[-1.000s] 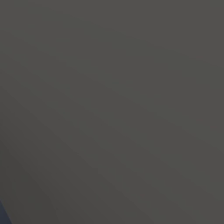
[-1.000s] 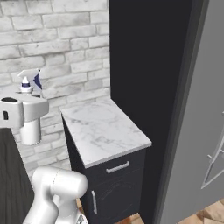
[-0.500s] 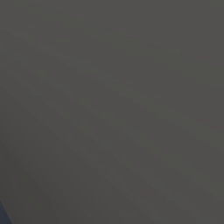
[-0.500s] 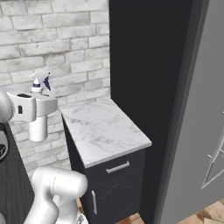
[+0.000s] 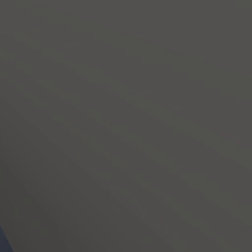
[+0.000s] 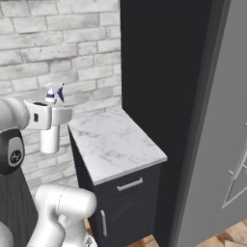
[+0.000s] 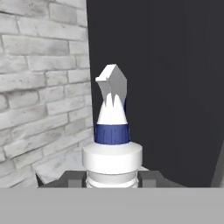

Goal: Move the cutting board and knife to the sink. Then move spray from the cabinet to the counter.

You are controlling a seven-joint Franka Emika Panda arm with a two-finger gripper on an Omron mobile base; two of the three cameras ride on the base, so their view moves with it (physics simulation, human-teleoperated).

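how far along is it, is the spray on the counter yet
Not yet. The spray is out of the cabinet and clamped in the gripper, carried in the air left of the counter. What is left is bringing it over the marble top and setting it down. Board, knife and sink are not in these views, so that part cannot be judged.

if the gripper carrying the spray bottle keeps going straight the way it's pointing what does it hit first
Probably the dark tall panel ahead. In the hand view, the gripper, shut on the spray bottle, faces it, with the brick wall to one side. Depth is unclear.
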